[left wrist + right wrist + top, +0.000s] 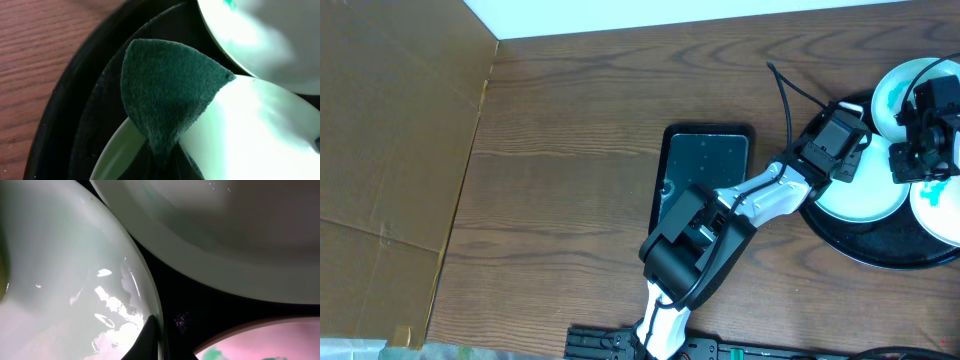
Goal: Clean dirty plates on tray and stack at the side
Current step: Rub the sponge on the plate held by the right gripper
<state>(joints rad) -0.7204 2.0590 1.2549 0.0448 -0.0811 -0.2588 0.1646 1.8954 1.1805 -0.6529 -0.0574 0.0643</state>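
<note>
The round black tray [840,240] at the right holds three white plates. The middle plate [865,200] lies nearest the left arm. The far plate [900,90] and the right plate [940,205] each carry a teal smear. My left gripper [848,160] is shut on a dark green sponge [165,95], which rests over the rim of the middle plate [250,135]. My right gripper [912,165] grips the middle plate's rim [150,300], with one finger [150,337] on top. The smeared right plate [260,347] shows at the lower right.
A smaller rectangular black tray [705,160] lies left of the round tray, with no sponge on it. A cardboard sheet [390,150] covers the table's left side. A black cable [785,95] runs behind the left arm. The tray's rim [55,115] borders the wood tabletop [35,50].
</note>
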